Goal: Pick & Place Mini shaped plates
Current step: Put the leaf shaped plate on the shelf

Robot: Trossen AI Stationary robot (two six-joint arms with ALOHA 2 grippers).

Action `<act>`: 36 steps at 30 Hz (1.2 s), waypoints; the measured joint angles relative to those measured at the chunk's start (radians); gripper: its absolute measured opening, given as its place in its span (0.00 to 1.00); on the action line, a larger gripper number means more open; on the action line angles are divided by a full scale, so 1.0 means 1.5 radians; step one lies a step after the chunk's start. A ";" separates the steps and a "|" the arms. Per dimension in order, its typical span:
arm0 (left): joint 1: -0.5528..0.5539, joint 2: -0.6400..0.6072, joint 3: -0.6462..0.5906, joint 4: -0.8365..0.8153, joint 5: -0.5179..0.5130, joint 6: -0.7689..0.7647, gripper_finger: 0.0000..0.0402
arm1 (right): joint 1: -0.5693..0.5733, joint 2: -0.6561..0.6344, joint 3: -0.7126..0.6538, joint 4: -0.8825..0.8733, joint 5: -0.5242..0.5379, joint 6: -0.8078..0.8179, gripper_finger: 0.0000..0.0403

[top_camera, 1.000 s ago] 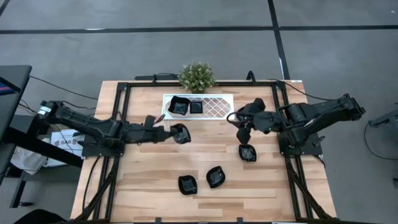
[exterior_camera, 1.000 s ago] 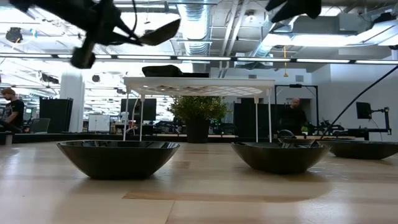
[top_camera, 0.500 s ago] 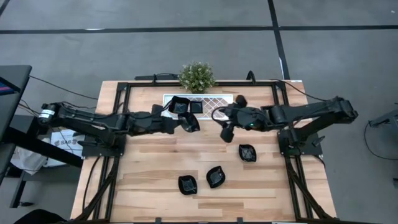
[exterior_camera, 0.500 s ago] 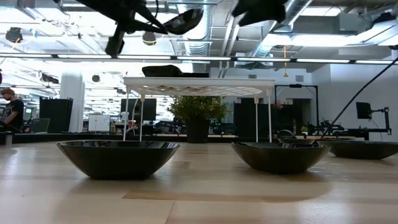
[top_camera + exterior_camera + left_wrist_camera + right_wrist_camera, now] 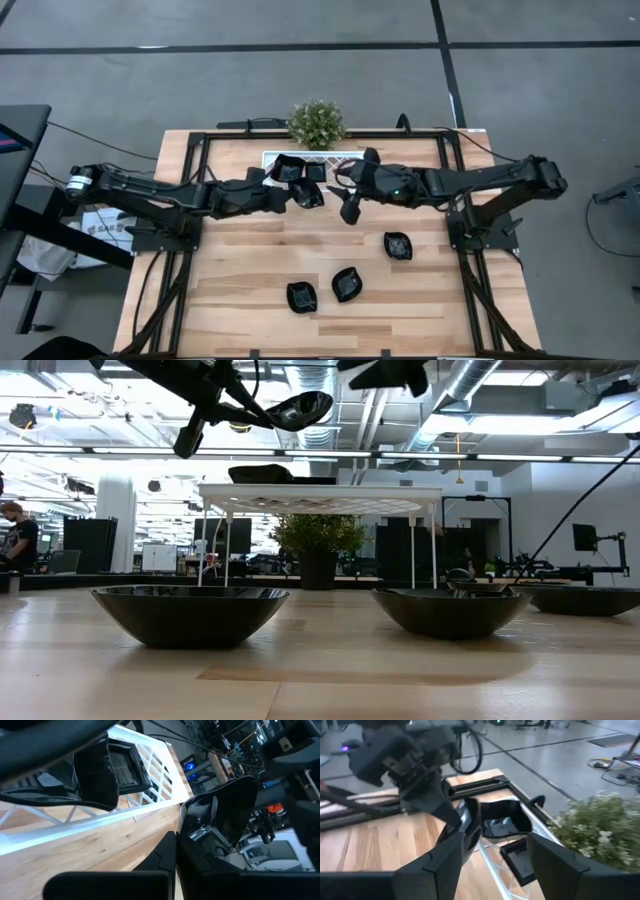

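left pincer (image 5: pixel 296 196) clenched on a mini plate (image 5: pixel 310 196), aloft at the white tray (image 5: pixel 350 172) near edge. right pincer (image 5: pixel 345 198) released, close beside. best hold it steady till the right pincer clenches on it, then release.

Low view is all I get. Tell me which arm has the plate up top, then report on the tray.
Observer: The left gripper carries that plate, jaws shut on its rim, at the front edge of the white tray.
Operator: Count what's on the tray.
Observer: Two plates, a wavy-edged one and a square one, both at the end nearer the left arm.
Operator: Place the other arm.
Observer: The right gripper hangs empty, jaws open, over the tray's middle, facing the left gripper.
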 joint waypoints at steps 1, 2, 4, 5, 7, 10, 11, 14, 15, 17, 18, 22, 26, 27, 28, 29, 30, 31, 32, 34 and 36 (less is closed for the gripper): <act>0.000 0.000 0.000 0.000 -0.001 0.000 0.01 | 0.000 0.008 0.000 0.007 -0.005 -0.004 0.53; -0.001 0.000 0.000 0.000 -0.001 0.000 0.01 | 0.001 0.016 0.000 0.017 -0.006 -0.006 0.53; -0.001 0.000 0.000 0.002 -0.002 0.000 0.01 | 0.001 0.032 0.011 0.012 -0.008 -0.007 0.53; -0.001 0.000 0.000 0.002 -0.003 0.000 0.01 | 0.001 0.041 0.020 0.017 -0.008 -0.007 0.53; -0.001 0.000 0.000 0.002 -0.006 0.000 0.01 | 0.000 0.057 0.035 0.014 -0.007 -0.008 0.53; -0.001 0.000 0.000 0.004 -0.008 0.000 0.01 | -0.003 0.082 0.062 0.002 -0.007 -0.023 0.53; -0.001 0.000 0.000 0.004 -0.008 0.000 0.01 | -0.004 0.089 0.071 -0.004 -0.007 -0.025 0.53; -0.001 0.000 0.000 0.004 -0.008 0.000 0.01 | -0.005 0.110 0.096 -0.025 -0.006 -0.025 0.53; -0.001 -0.001 0.000 0.005 -0.008 0.000 0.01 | -0.005 0.117 0.104 -0.034 -0.005 -0.025 0.53; -0.001 -0.001 0.000 0.007 -0.010 0.000 0.01 | -0.005 0.127 0.118 -0.051 -0.004 -0.025 0.53; -0.001 -0.001 0.000 0.009 -0.010 -0.001 0.01 | -0.005 0.132 0.124 -0.057 0.003 -0.025 0.53; -0.001 -0.001 0.000 0.010 -0.010 -0.001 0.01 | -0.005 0.147 0.140 -0.074 0.026 -0.025 0.49; -0.001 -0.001 0.000 0.012 -0.010 -0.001 0.01 | -0.005 0.145 0.143 -0.069 0.028 -0.025 0.39; -0.001 -0.001 0.000 0.013 -0.010 -0.001 0.01 | -0.005 0.144 0.143 -0.070 0.028 -0.025 0.35; -0.001 -0.001 0.000 0.014 -0.010 -0.001 0.01 | -0.005 0.144 0.143 -0.070 0.028 -0.025 0.32; -0.001 -0.001 0.000 0.015 -0.010 -0.001 0.01 | -0.005 0.144 0.143 -0.069 0.028 -0.025 0.29; -0.001 -0.001 0.000 0.015 -0.010 -0.001 0.01 | -0.004 0.144 0.143 -0.068 0.028 -0.025 0.25; -0.001 -0.001 0.000 0.018 -0.010 -0.001 0.01 | -0.004 0.144 0.143 -0.067 0.028 -0.025 0.22; -0.001 -0.001 0.000 0.022 -0.010 -0.001 0.01 | -0.004 0.144 0.143 -0.068 0.028 -0.025 0.18; -0.001 -0.001 0.000 0.027 -0.011 -0.001 0.01 | -0.004 0.144 0.143 -0.069 0.028 -0.025 0.12; -0.001 -0.001 0.000 0.029 -0.013 -0.001 0.01 | -0.004 0.143 0.143 -0.069 0.029 -0.025 0.05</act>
